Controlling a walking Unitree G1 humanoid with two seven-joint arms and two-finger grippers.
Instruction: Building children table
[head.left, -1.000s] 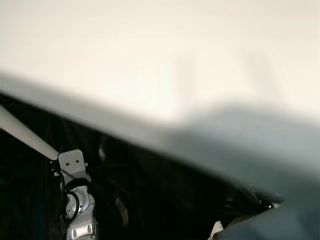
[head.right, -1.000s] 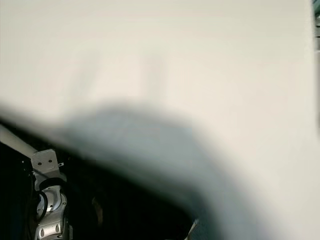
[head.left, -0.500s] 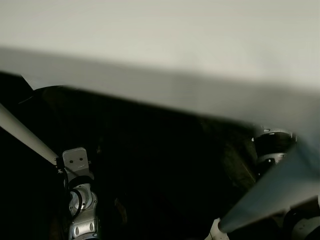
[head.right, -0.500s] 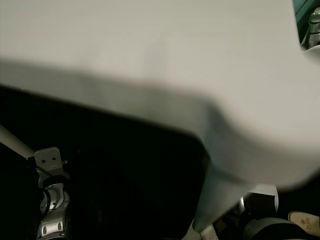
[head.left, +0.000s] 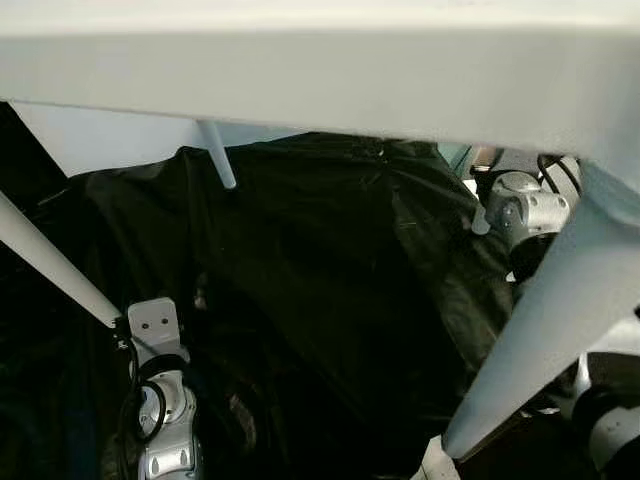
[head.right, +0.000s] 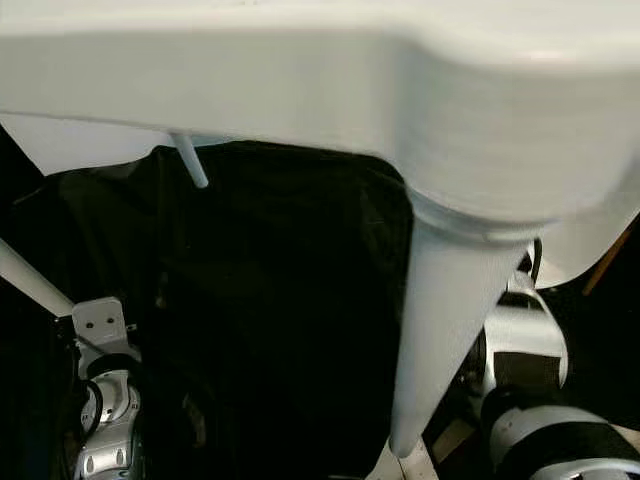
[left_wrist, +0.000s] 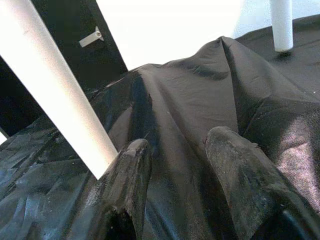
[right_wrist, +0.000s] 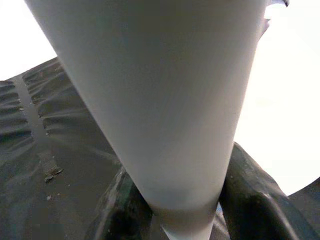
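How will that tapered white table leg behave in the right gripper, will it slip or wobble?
The table leg looks smooth and narrows toward its tip, so the right gripper, closed around it, may slide toward the thin end. It looks rigid, unlikely to flex. With the tabletop attached above, the load is probably top-heavy and apt to swing.

White children's table (head.left: 330, 90), top edge close to head camera, spanning the upper frame, blurred. Tapered white legs attached underneath: near right leg (head.right: 445, 320) pointing down over black cloth (head.left: 330, 290), narrowing to a rounded tip; near left leg (head.left: 50, 265) slanting down toward the left arm; far leg (head.left: 218, 155) thin, small, tip at the cloth. Right leg (right_wrist: 160, 110) sitting between two black fingers; left leg (left_wrist: 55, 85) just beside one finger.
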